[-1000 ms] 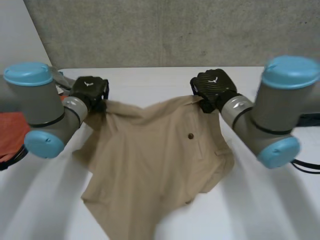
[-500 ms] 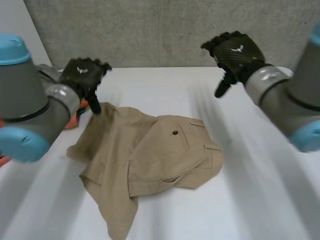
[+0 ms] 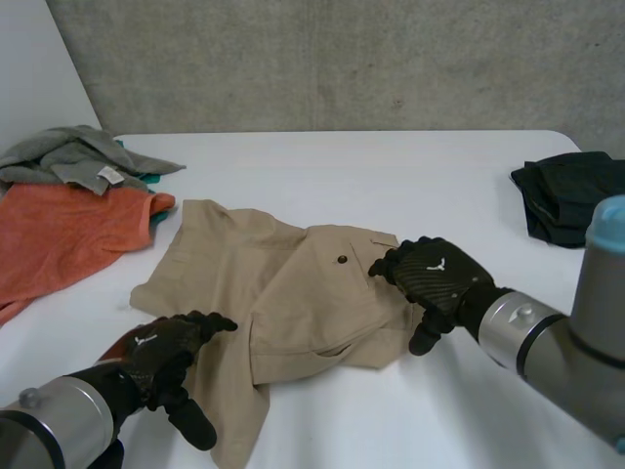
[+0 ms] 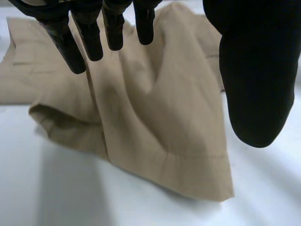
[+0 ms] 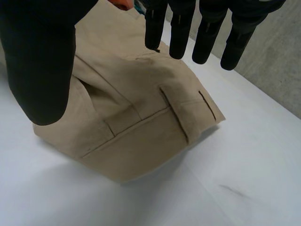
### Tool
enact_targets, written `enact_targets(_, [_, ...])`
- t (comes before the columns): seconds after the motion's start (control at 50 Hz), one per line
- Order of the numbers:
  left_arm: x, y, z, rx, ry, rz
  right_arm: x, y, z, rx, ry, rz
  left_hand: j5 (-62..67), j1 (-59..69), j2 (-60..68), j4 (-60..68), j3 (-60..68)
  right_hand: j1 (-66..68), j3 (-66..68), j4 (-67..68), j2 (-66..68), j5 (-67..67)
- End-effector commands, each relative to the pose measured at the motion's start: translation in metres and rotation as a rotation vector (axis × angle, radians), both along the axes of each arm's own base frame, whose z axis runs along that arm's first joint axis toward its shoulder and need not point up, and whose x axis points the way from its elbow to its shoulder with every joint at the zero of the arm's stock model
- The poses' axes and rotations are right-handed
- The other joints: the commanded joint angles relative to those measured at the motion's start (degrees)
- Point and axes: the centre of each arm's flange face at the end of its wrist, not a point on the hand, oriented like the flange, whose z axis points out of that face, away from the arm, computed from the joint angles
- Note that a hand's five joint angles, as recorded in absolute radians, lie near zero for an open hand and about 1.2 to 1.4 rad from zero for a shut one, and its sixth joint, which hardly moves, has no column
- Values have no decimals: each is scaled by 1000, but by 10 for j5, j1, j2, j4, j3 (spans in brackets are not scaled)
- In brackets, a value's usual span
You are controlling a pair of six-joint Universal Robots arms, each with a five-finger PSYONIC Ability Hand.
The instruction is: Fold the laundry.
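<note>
lowered since, both released hands flank the khaki shorts (image 3: 293, 293): left hand (image 3: 161, 354) at the leg hem, right hand (image 3: 435, 280) at the waistband; each should pinch its edge evenly.

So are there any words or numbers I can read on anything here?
No words or numbers can be read.
The white label on the grey cloth: too small to read.
On the right hand and the left hand: a small white emblem each, a shape and not letters.
On the tan shorts: no writing.
</note>
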Motion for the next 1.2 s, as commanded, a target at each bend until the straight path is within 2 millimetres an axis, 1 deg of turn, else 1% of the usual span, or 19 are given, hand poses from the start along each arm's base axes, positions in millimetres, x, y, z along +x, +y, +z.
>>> enact_targets(0.02, [-8,-7,-23,67,-26,-1,7,-2,-12,-19,-40,-26,19,37,28,30,26,103,100,101,112,95])
enact_targets(0.18, [-24,-17,-45,101,-47,9,12,-10,-24,-51,-57,-32,21,39,29,32,28,232,229,230,241,225])
enact_targets(0.22, [-29,-20,-47,92,-57,8,13,-12,-27,-52,-54,-30,81,99,90,92,88,318,315,316,327,311])
enact_targets(0.26, [-31,-22,-49,83,-66,14,13,-13,-29,-51,-50,-31,209,226,217,220,215,419,415,416,428,411])
enact_targets(0.28, [-32,-26,-48,62,-67,27,14,-14,-29,-57,-47,-30,364,382,373,375,371,552,549,550,561,545])
enact_targets(0.34, [-32,-33,-41,12,-65,56,13,-16,-25,-70,-42,-33,671,689,679,682,677,589,586,587,598,582])
enact_targets(0.42, [-30,-43,-13,-93,-25,100,13,-21,-4,-124,-52,-40,672,690,680,683,678,589,586,587,598,582])
enact_targets(0.58, [-19,-50,78,-381,78,74,0,-25,89,-288,-98,-72,672,690,680,683,678,589,586,587,598,582])
enact_targets(0.6, [-17,-47,98,-444,90,50,-4,-22,112,-320,-109,-80,672,690,680,683,678,589,586,587,598,582])
enact_targets(0.68, [-10,-29,155,-617,138,-12,-14,-16,163,-409,-150,-89,672,690,680,683,678,589,586,587,598,582])
enact_targets(0.7, [-9,-26,166,-650,149,-18,-22,-13,193,-473,-182,-99,672,690,680,683,678,589,586,587,598,582])
enact_targets(0.72, [-7,-22,177,-687,158,-26,-24,-11,201,-494,-194,-97,672,690,680,683,678,589,586,587,598,582])
enact_targets(0.74, [-4,-14,200,-762,181,-33,-28,-8,226,-559,-233,-97,672,690,680,683,678,589,586,587,598,582])
enact_targets(0.8, [6,-4,242,-893,216,3,-36,-9,258,-634,-307,-106,672,690,680,683,678,589,586,587,598,582])
enact_targets(0.84, [9,-6,256,-933,223,28,-38,-12,269,-651,-346,-110,672,690,680,683,678,589,586,587,598,582])
enact_targets(0.92, [10,-30,267,-946,208,62,-35,-31,272,-621,-417,-119,672,690,680,683,678,589,586,587,598,582])
enact_targets(1.0, [0,-66,250,-873,170,64,-16,-48,251,-557,-425,-104,672,690,680,683,678,589,586,587,598,582])
enact_targets(1.16, [-38,-150,172,-765,63,10,8,-106,168,-412,-372,-220,672,690,680,683,678,589,586,587,598,582])
enact_targets(1.2, [-48,-183,150,-808,33,17,15,-124,143,-408,-360,-262,672,690,680,683,678,589,586,587,598,582])
